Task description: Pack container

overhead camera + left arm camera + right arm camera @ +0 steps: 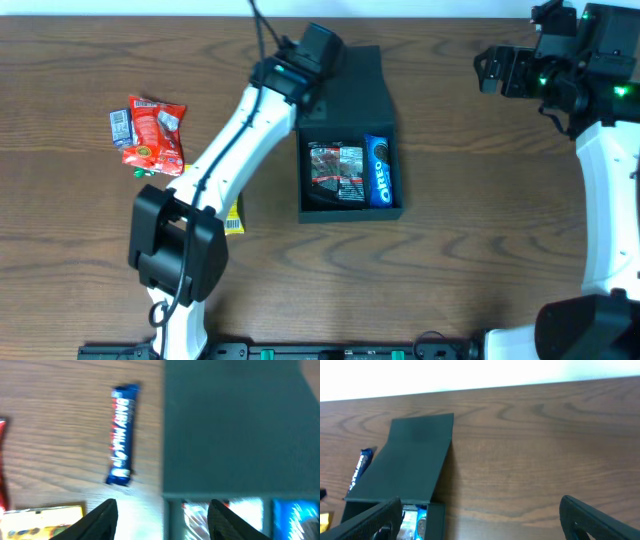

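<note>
Your left arm point(235, 135) stretches diagonally from its near-left base toward the far middle, wrist bent down. Its left gripper point(162, 522) faces downward with the fingers spread apart. Your right arm point(608, 190) stands at the far right, and its right gripper point(482, 520) gapes wide, fingers well apart.

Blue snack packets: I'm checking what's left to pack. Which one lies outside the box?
The Dairy Milk bar, on the table beside the open lid of the container; the Oreo pack sits inside it.
</note>
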Controlling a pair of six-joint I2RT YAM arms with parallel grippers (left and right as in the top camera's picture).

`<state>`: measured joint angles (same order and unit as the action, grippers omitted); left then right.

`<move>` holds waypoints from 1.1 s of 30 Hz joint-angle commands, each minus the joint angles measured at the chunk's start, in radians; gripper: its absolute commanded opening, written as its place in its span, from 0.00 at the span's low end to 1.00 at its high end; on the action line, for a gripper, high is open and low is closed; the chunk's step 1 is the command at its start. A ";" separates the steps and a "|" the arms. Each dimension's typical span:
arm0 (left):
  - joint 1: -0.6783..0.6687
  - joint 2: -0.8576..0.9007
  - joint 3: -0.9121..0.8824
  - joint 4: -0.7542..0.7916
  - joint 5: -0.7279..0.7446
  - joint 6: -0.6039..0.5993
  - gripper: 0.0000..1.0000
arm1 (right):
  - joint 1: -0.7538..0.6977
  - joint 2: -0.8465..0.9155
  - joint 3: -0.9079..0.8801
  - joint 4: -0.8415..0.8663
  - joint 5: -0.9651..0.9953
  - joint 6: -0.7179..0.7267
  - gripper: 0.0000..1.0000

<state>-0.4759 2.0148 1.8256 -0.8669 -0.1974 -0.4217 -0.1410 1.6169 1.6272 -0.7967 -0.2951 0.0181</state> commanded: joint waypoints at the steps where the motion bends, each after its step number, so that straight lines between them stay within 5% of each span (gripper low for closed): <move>1: 0.051 0.023 0.001 0.013 -0.043 -0.061 0.62 | -0.006 -0.003 -0.003 -0.015 0.003 -0.012 0.99; 11: 0.152 0.173 -0.006 0.140 0.076 0.109 0.74 | -0.006 -0.003 -0.003 -0.050 0.003 -0.012 0.99; 33: 0.209 0.322 -0.006 0.188 0.198 0.245 0.66 | -0.002 -0.003 -0.003 -0.071 0.000 -0.003 0.99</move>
<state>-0.2699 2.3287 1.8217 -0.6792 -0.0074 -0.2085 -0.1410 1.6169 1.6272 -0.8658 -0.2951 0.0154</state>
